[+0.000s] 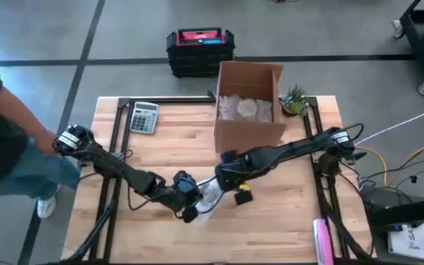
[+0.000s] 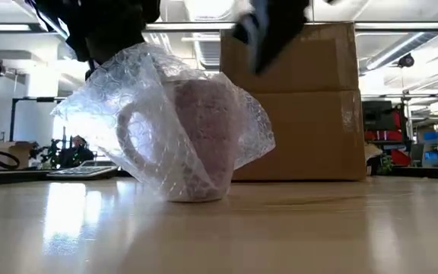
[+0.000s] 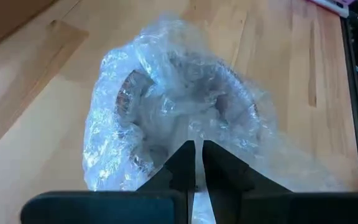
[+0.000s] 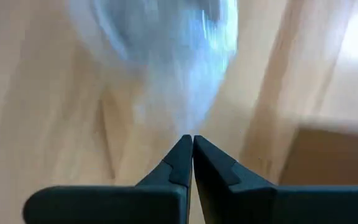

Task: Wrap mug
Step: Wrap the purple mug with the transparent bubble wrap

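Note:
A pinkish mug (image 2: 204,137) stands upright on the wooden table, handle toward the low view's left, loosely draped in clear bubble wrap (image 2: 158,114). In the high view the bundle (image 1: 208,195) lies mid-table near the front. My left gripper (image 3: 198,149) is at the bundle's left side, shut on the wrap. My right gripper (image 4: 192,139) hovers just above and to the right of the mug (image 1: 230,182), fingers shut. The wrap (image 4: 166,68) shows blurred just beyond its tips. My left gripper pinches a piece of the bubble wrap (image 3: 197,140) between its two fingers, coming slanting down from the table's left. The wrap rises from the mug up to the fingers (image 2: 124,53); the mug's base stays on the table. Whether my right gripper touches the wrap, I cannot tell.
An open cardboard box (image 1: 249,103) with packing inside stands just behind the mug. A calculator (image 1: 143,116) lies far left, a small plant (image 1: 294,99) far right, a pink object (image 1: 322,239) near the front right. A person (image 1: 6,140) stands at the table's left.

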You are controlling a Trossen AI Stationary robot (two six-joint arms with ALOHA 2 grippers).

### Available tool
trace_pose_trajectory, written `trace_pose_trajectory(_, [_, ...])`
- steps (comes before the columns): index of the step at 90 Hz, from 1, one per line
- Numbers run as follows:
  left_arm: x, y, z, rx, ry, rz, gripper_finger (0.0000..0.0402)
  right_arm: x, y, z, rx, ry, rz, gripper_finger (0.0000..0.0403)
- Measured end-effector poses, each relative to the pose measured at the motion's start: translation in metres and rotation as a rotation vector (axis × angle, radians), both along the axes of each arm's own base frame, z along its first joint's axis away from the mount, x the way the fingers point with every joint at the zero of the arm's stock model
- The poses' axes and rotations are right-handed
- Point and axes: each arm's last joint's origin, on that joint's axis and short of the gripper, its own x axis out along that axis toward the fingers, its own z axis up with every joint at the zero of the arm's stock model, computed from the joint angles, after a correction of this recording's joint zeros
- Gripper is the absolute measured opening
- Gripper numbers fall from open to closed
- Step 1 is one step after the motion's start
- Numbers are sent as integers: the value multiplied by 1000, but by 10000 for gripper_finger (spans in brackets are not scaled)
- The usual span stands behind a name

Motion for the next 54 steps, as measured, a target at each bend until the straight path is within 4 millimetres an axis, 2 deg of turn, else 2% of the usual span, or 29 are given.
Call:
trace_pose_trajectory(10, [0,0,1,-5,-9,-2,20,-8,-5,-33,-89,25,-15,0])
trace_pose_trajectory(20, [1,0,1,-6,-11,-1,20,-6,-7,-47,-140,-49,-17,0])
trace_pose_trajectory(26, [1,0,1,-6,-12,0,20,0,-5,-45,-130,-111,-10,0])
trace_pose_trajectory(43, [4,4,1,-16,-20,13,20,10,11,-15,-59,-261,54,0])
trace_pose_trajectory(50, [6,6,1,-31,-18,19,20,14,16,-12,47,-307,99,0])
trace_pose_trajectory(54, [7,7,2,-40,-20,17,20,19,19,-17,79,-317,116,0])
